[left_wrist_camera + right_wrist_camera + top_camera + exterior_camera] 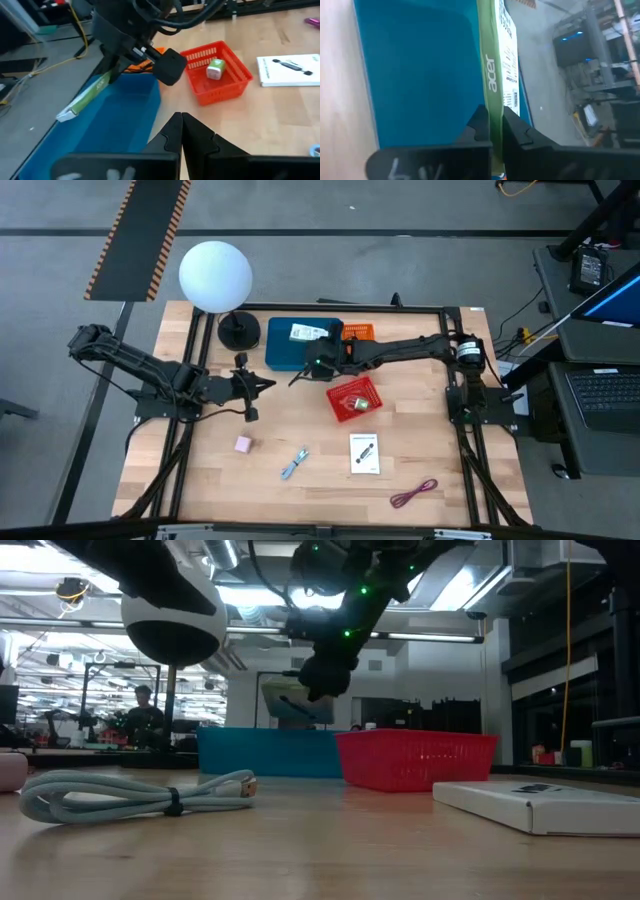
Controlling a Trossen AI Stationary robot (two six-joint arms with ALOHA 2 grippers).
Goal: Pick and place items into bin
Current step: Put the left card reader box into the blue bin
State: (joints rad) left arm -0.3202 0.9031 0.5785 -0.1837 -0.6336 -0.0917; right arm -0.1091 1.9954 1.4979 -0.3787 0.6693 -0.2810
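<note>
The left gripper (262, 384) hovers over the table's left-middle, its jaws closed on nothing. On the wood lie a pink cube (242, 444), a coiled grey cable (295, 464), a white card (365, 453) and a maroon cable (414, 494). The right gripper (490, 127) pinches a green-and-white Acer box (499, 65) over the blue bin (283, 352), beside the red basket (354, 398).

Blue bin (285, 352), red basket (354, 400), seemingly green-white box (498, 65)
</note>
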